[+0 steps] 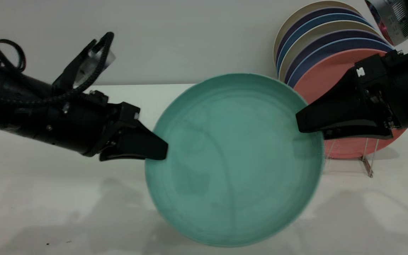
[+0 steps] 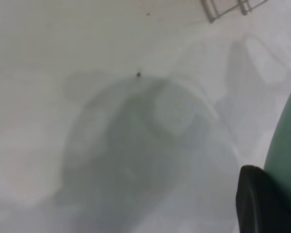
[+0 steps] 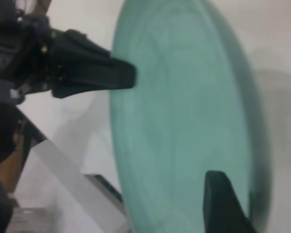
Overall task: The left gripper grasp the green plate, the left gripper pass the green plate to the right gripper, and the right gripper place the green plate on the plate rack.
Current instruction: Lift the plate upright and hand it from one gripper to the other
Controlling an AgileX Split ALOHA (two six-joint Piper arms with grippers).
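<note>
The large round matte teal-green plastic plate [image 1: 234, 159] was held upright above the white bench [image 1: 48, 198], its face turned toward the exterior camera, between the two arms. The left tool [image 1: 154, 150], a black wedge-fingered unit with a looped black cable, met the plate at its left rim; one finger [image 1: 143, 145] lay over the front of the rim. In the left wrist view a single black fingertip [image 2: 262, 201] sat against the plate's green edge [image 2: 286, 141]. In the right wrist view the same left tool [image 3: 128, 75] had a finger pressed on the plate's face [image 3: 179, 111] at the far rim. The tool was clamped shut on the thin rim. The right tool [image 1: 301, 122], a black unit beneath a silver labelled cylinder [image 1: 393, 17], reached the plate's right rim; its front finger [image 1: 331, 113] overlapped the rim. In the right wrist view one of its fingers [image 3: 223, 204] stood before the plate's face and another showed only at the frame's edge beyond the rim, so the rim lay between parted fingers; contact on both sides was not confirmed. Behind the right tool stood the thin silver wire plate rack [image 1: 368, 159], carrying a salmon-pink plate [image 1: 328, 78] at the front and a row of blue and cream plates [image 1: 317, 39] behind it. The green plate was clear of the rack, just beside the pink plate.
</note>
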